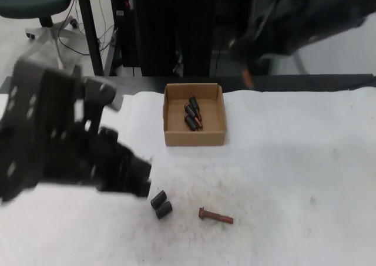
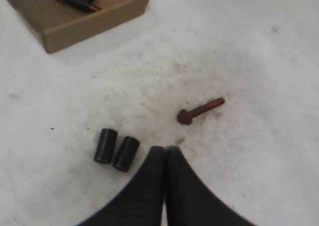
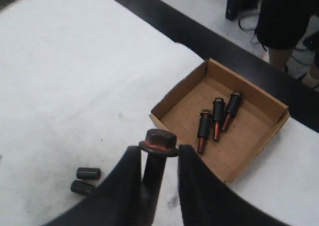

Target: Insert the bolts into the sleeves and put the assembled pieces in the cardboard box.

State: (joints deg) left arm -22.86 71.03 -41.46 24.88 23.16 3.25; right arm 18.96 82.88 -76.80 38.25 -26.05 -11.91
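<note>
Grey-smudged white cloth [image 1: 294, 160] covers the bench [image 1: 305, 81]; an office chair [image 1: 35, 4] stands behind. The left gripper [image 2: 165, 152] is pressed together; the right gripper [image 3: 159, 151] pinches a bolt [image 3: 158, 141].

The white-covered bench [image 1: 294, 160] bears a cardboard box [image 1: 194, 138], two sleeves [image 1: 163, 209] and a bolt [image 1: 215, 215].
</note>
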